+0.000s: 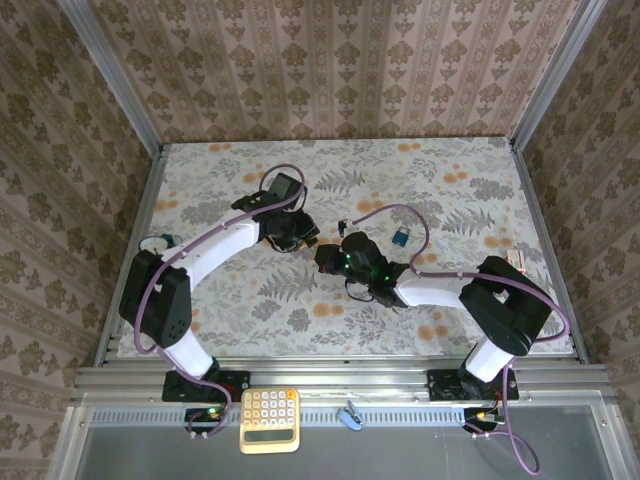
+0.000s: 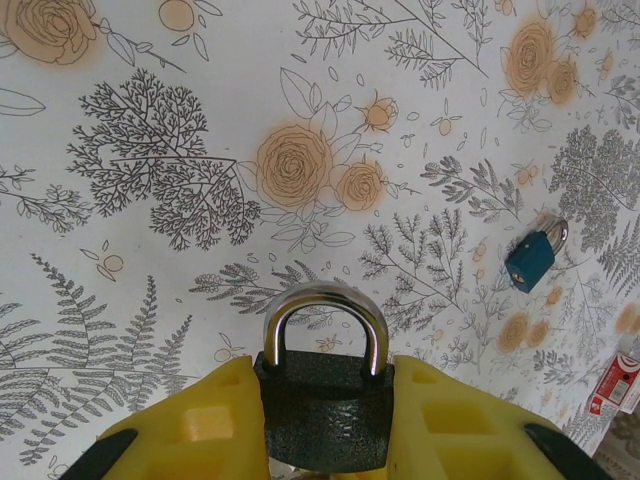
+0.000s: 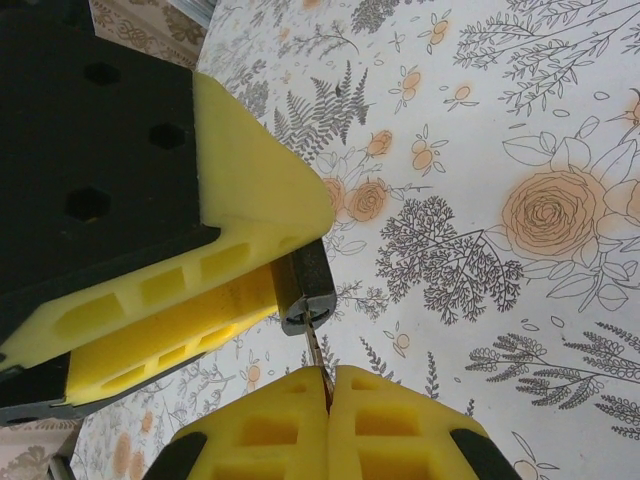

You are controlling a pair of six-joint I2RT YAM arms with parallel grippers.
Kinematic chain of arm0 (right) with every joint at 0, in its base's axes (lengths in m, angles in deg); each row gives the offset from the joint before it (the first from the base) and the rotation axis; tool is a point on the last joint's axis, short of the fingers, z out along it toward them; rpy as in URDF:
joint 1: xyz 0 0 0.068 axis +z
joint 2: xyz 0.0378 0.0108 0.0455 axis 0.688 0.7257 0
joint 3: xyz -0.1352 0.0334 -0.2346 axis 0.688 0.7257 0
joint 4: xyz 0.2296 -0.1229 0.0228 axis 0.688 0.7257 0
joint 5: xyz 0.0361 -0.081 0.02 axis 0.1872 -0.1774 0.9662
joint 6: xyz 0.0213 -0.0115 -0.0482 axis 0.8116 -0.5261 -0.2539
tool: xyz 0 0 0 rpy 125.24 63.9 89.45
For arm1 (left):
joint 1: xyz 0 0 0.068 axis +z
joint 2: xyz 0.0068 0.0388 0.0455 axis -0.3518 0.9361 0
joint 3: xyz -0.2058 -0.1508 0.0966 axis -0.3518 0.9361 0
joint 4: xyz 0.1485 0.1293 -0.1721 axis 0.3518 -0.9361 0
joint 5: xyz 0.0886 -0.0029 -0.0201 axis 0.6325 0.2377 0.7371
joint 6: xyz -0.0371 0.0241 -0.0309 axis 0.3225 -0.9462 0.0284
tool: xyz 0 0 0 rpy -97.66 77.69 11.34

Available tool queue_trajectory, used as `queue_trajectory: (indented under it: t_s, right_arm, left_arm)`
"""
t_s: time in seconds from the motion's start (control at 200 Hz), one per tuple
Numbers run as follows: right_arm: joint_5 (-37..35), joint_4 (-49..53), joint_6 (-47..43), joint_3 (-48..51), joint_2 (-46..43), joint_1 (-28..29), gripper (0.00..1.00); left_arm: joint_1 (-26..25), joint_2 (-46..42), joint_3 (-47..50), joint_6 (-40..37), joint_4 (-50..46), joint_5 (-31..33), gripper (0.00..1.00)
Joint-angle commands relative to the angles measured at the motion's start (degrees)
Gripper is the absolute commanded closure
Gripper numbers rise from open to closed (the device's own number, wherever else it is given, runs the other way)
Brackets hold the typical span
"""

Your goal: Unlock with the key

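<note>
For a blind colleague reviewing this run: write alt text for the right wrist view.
The right fingers, pinched shut, hold a thin key whose tip meets the end of a black padlock. The left fingers, yellow like the right, clamp the padlock from the upper left, above a floral tablecloth.

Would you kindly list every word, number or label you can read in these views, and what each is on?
No text is legible.
Calculator: key marks too small to read.
Red and white packet: print too blurred to read.
Black padlock, blue padlock, key: no lettering visible.
</note>
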Motion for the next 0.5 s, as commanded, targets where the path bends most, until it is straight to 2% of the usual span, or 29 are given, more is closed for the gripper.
queue_trajectory:
  t_s: [0.0,0.345,0.495]
  right_arm:
    - [-2.7,-1.7,-0.5,-1.7,0.6,-1.3,1.0]
    - [-2.8,-4.8,-6.4,-1.8,1.1,-3.1,1.0]
    - [1.5,-5.6,-6.5,-2.2,1.0,-4.9,1.0]
  left_arm:
    - [-2.0,-1.7,0.8,1.2,-1.6,-5.4,0.82]
    - [-4.1,-0.4,0.6,1.8,0.3,-7.9,0.82]
    - [-4.4,-0.7,0.8,2.0,0.9,-8.6,0.83]
